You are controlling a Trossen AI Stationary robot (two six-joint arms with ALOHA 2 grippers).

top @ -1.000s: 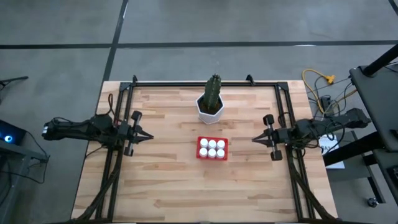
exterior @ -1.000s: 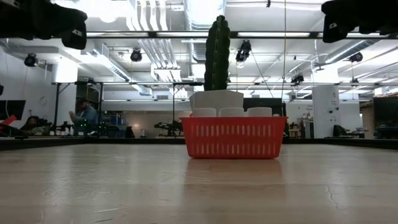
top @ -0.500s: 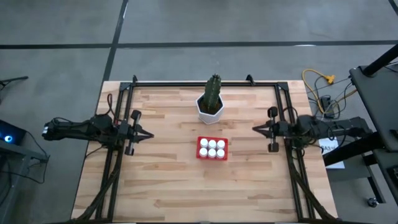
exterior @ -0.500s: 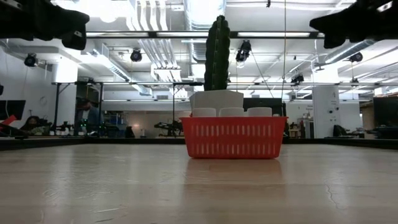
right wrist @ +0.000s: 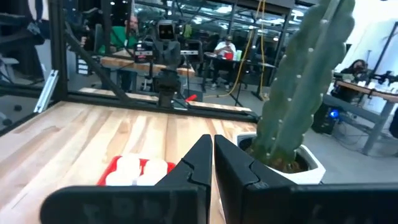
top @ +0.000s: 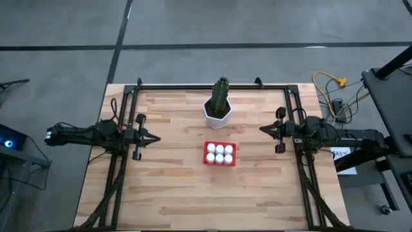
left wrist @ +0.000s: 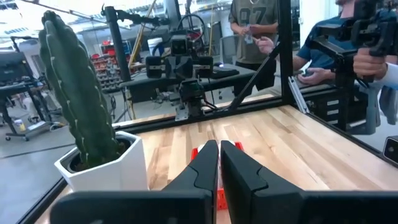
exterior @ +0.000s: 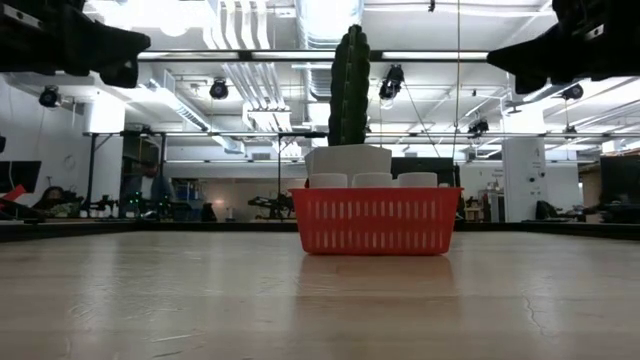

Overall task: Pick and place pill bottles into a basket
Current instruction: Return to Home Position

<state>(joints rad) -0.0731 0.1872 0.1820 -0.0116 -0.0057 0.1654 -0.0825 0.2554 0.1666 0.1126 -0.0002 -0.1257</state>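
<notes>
High view: I read six pill bottles (top: 219,153) standing in the red basket (top: 206,154) at the middle of the bench (top: 180,187), near the potted cactus (top: 219,106) toward the far edge. The left gripper (top: 156,138) hangs by the left edge, the right gripper (top: 262,129) by the right edge. Low view: white caps show above the basket rim. Wrist views: both sets of jaws are narrow, tips almost touching, holding nothing.
</notes>
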